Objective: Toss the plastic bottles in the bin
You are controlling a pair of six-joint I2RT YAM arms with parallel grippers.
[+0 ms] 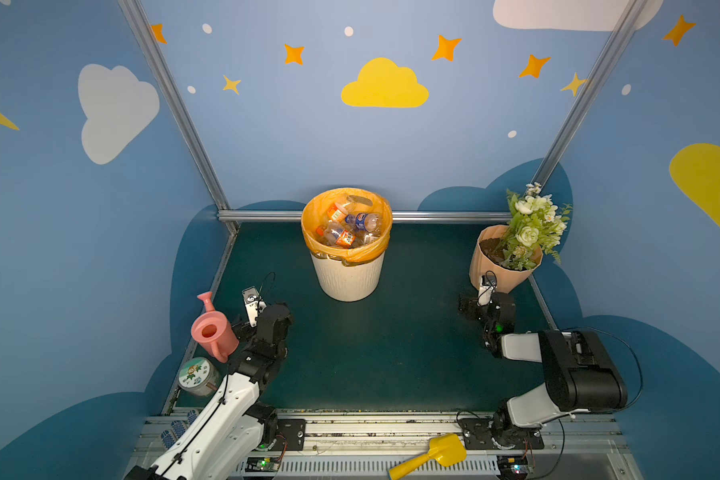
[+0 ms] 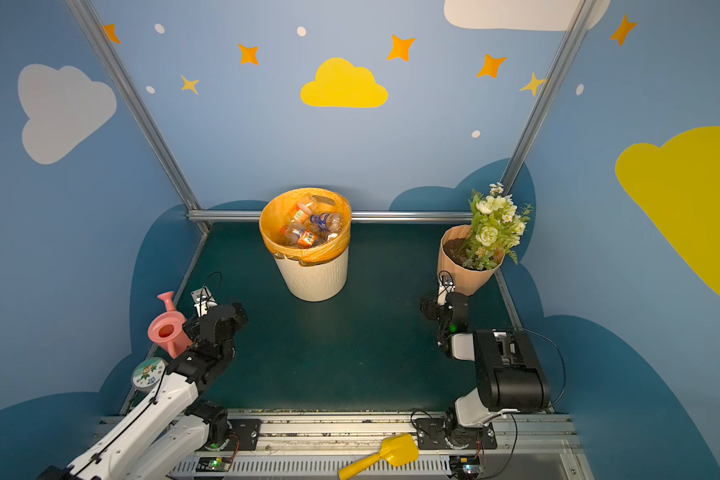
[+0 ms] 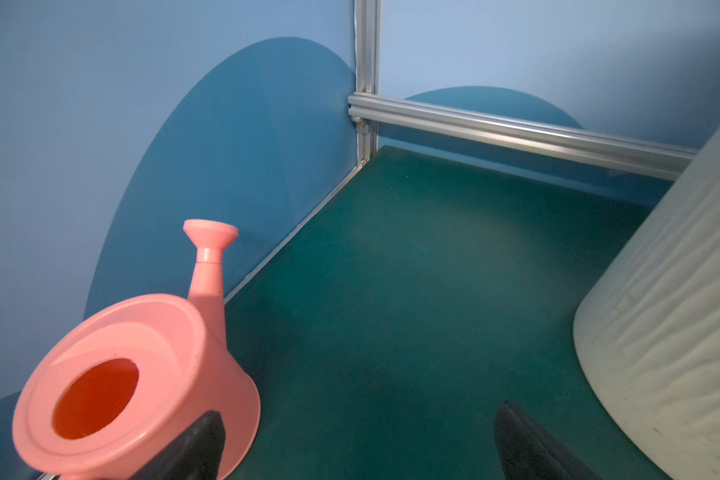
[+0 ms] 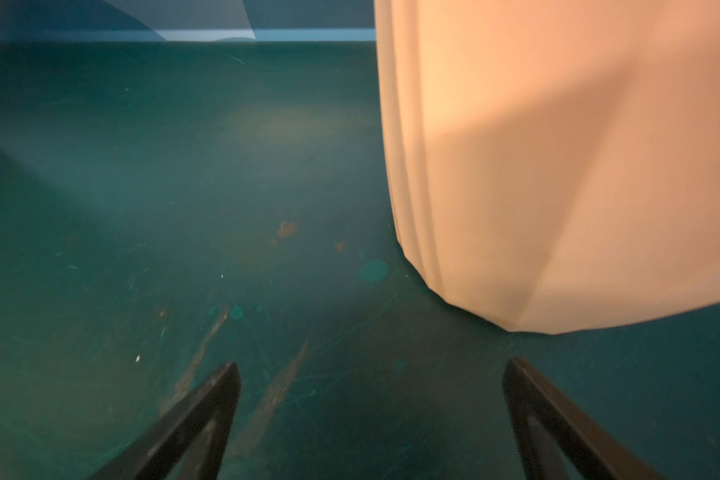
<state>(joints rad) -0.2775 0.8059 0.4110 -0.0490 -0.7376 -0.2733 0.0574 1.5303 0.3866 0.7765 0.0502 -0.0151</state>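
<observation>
The plastic bottles point(image 1: 348, 226) lie heaped inside the bin point(image 1: 347, 276), a cream-white ribbed basket lined with an orange bag. It stands at the far middle of the dark green worktop point(image 1: 383, 353), close to the back rail, in both top views. Several clear bottles with orange labels and one with a blue label show above the liner's folded edge.

Both arms sit low near the worktop's side edges, well short of the bin and on either side of it. The left end effector point(image 3: 360, 411) has its two dark fingers point(image 3: 200, 444) spread wide with only green worktop between them. In the left wrist view the bin's ribbed wall point(image 3: 661, 332) rises ahead and off to one side, apart from the fingers. The pink watering can point(image 3: 134, 374) stands just beside the opposite finger, and whether the two touch cannot be told.

The right end effector point(image 4: 373, 363) is likewise spread wide and holds nothing, with scuffed worktop showing between its fingertips point(image 4: 225, 378). The peach flower pot point(image 4: 558, 166) stands just ahead of it, nearer one finger and clear of both. In a top view that pot point(image 2: 462, 270) holds soil and white flowers at the right edge of the worktop, well apart from the bin.

A round jar with a cartoon lid point(image 1: 196, 376) sits in front of the watering can at the left edge. A yellow scoop point(image 1: 433, 455) lies on the metal rail at the front.
</observation>
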